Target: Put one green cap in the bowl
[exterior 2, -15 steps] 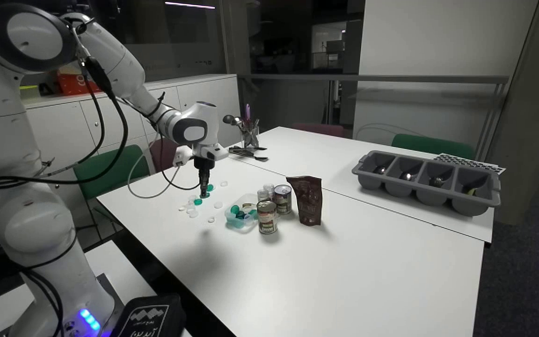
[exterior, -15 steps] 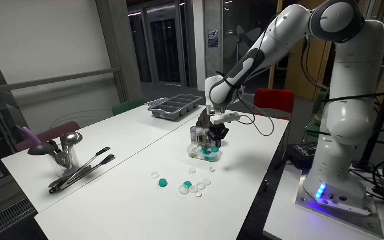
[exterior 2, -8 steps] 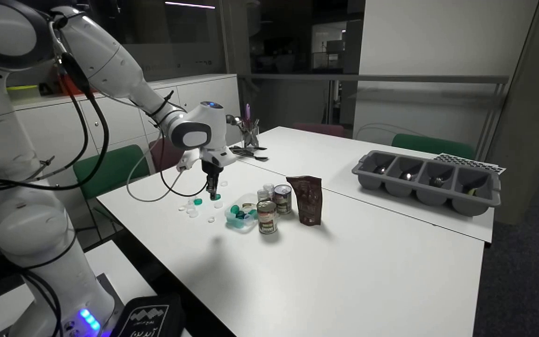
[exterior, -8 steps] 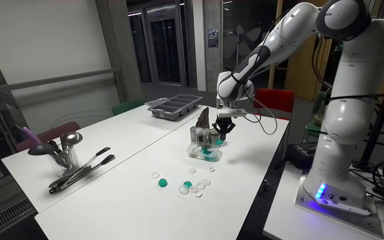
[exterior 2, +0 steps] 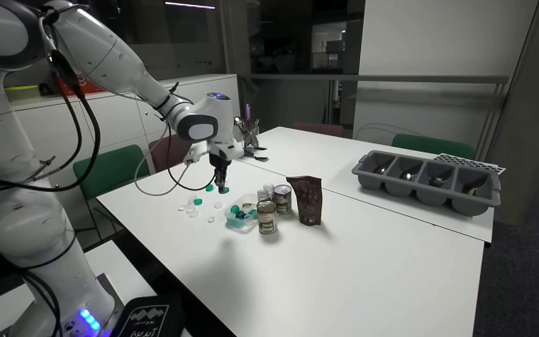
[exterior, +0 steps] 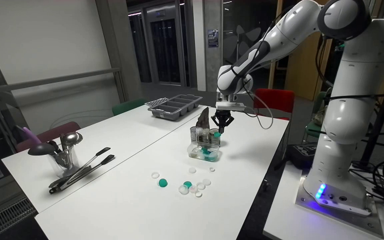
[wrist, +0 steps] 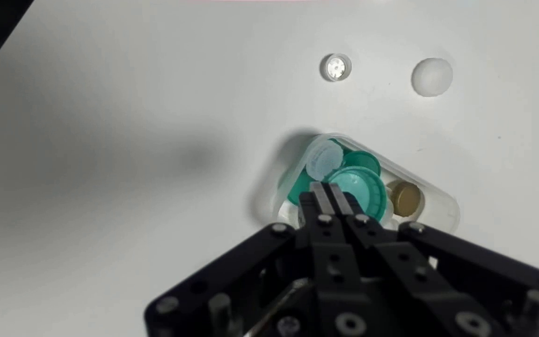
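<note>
My gripper [exterior: 221, 130] is shut on a green cap [exterior: 217, 134] and holds it in the air by its edge. In the wrist view this cap [wrist: 367, 189] shows at the fingertips [wrist: 326, 186], tilted, with its open side in sight. The bowl [exterior: 196, 155], pale and see-through, stands on the table; in the wrist view it [wrist: 443, 208] lies behind the fingertips. It holds several green, whitish and brown caps. In an exterior view the gripper [exterior 2: 222, 189] is above the table, on the far-left side of the bowl [exterior 2: 230, 217]. Two green caps [exterior: 162, 182] [exterior: 187, 184] lie on the table.
Clear and whitish caps [exterior: 201, 186] lie scattered on the table. Cans [exterior 2: 267, 217] [exterior 2: 282, 199] and a brown pouch [exterior 2: 308, 201] stand right beside the bowl. A grey tray [exterior 2: 431, 182], tongs [exterior: 82, 171] and a utensil cup [exterior: 62, 160] are farther off.
The gripper has carried the green cap sideways, rightward in the second exterior view, and lifted it somewhat in the last half second. The bowl and the loose caps have not moved.
</note>
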You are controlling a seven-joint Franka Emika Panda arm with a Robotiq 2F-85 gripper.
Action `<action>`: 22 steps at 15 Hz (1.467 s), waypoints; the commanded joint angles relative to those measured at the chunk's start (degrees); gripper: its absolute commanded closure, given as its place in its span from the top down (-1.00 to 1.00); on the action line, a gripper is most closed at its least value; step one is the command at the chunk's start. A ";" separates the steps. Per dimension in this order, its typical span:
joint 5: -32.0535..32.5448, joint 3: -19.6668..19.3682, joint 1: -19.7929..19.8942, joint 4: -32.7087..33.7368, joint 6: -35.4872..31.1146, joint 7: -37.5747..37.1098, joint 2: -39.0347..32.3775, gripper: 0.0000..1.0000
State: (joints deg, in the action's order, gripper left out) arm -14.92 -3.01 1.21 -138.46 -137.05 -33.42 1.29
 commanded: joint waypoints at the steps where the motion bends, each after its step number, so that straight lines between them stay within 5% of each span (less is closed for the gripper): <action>1: -0.07 -0.06 0.92 6.94 5.63 0.61 -2.63 -0.99; 6: -0.27 -0.14 0.86 13.61 9.66 1.32 -6.55 -0.99; 8: -0.25 -0.14 0.77 15.43 10.68 1.76 -8.17 -0.46; 15: 0.26 0.55 -0.08 17.68 10.85 5.68 -12.65 0.53; 18: 2.82 2.49 -2.82 18.92 17.64 5.96 -14.10 1.00; 22: 6.85 6.23 -8.65 20.12 26.37 2.12 -15.17 1.00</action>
State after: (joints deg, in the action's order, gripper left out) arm -11.66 1.33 -3.81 -120.62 -117.25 -28.11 -12.93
